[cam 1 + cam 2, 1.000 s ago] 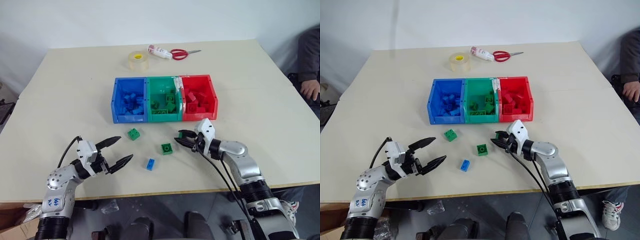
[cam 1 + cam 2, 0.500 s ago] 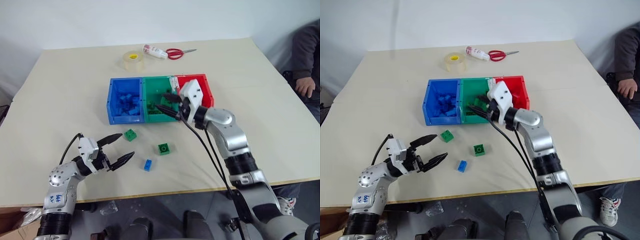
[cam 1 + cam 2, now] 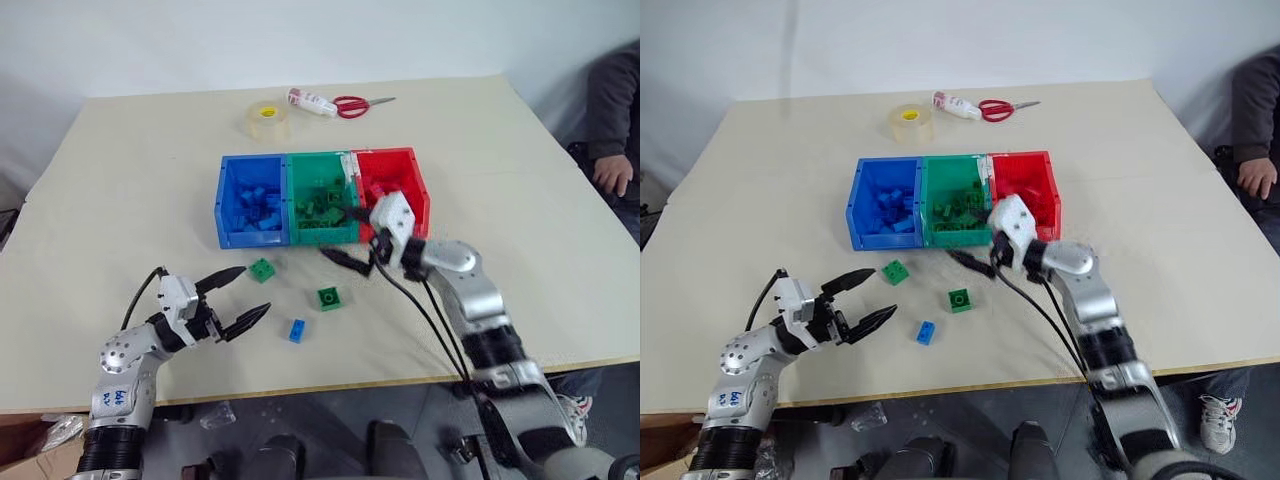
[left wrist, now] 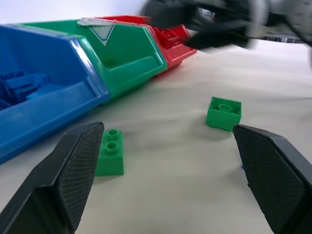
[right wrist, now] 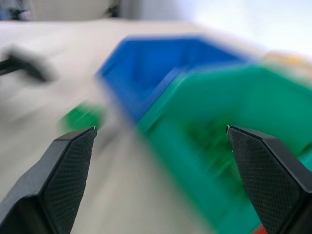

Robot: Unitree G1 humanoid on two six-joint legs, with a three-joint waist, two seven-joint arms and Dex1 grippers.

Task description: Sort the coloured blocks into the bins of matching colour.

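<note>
Right gripper (image 3: pixel 352 240) | now open, empty; beside green bin (image 3: pixel 320 205)

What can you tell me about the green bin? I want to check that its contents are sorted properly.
The green bin is the middle of three joined open-topped plastic bins, with the blue bin on one side and the red bin on the other. It sits upright on the table, holding a pile of green blocks; no other colour shows inside. A pale label marks its rim beside the red bin. The open right gripper hovers just in front of it.
</note>
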